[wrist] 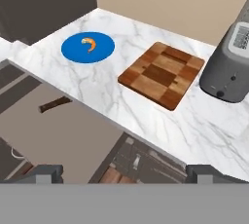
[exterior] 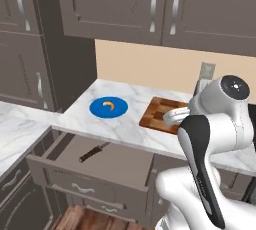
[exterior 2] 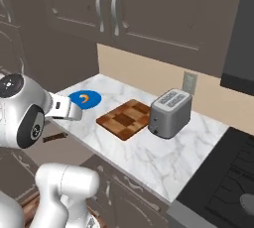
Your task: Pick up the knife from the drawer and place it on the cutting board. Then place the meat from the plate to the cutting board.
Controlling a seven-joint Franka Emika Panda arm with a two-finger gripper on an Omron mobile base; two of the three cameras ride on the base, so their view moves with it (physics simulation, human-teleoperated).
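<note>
Drawer (exterior: 120, 164) pulled out below the counter edge, w/ the knife (exterior: 93, 152) lying flat inside near its left end, handle toward the front, blade toward the counter. On the marble counter (wrist: 146, 106), L to R: blue plate (exterior: 96, 110) holding the orange meat (exterior: 108, 105) near its centre; cutting board (exterior: 156, 116) bare, just right of the plate, not touching; grey toaster (exterior 2: 170, 112) right beside the board. Gripper (wrist: 124, 173) hangs above the drawer front, fingers (wrist: 46, 173) spread wide apart, holding nothing.
</note>
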